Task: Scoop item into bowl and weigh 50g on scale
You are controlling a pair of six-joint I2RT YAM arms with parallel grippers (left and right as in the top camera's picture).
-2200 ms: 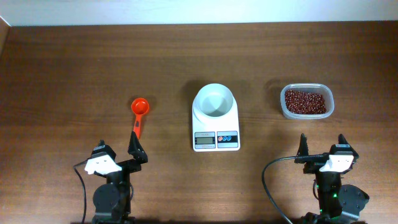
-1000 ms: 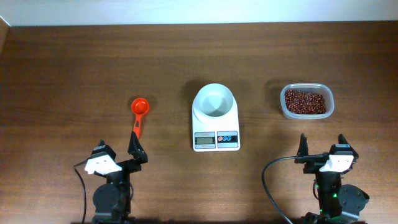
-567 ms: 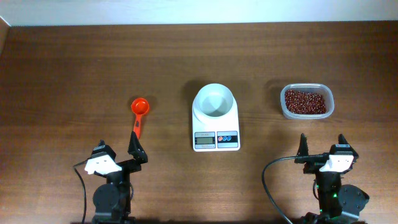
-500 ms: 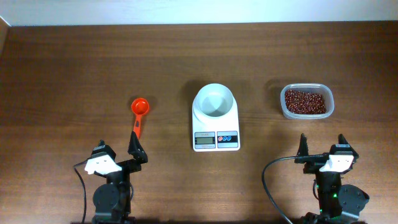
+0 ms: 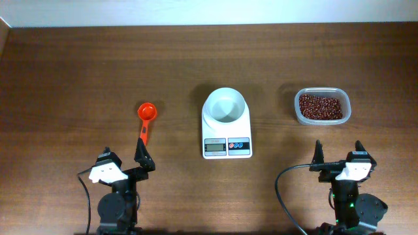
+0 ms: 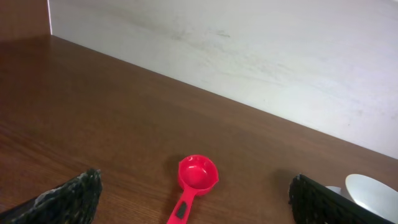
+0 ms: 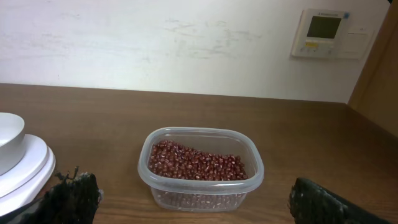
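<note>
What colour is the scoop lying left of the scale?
Bright orange-red scoop, clearest in the left wrist view.

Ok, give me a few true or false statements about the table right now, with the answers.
1. The small round white bowl sits on the flat white digital scale. True.
2. The dark red-brown beans are in the bowl. False: they fill the clear plastic tub; the bowl is empty.
3. The left tool grips the orange-red plastic scoop. False: it is open, and the scoop lies on the brown wooden table.
4. The right tool is open and holds nothing. True.
</note>
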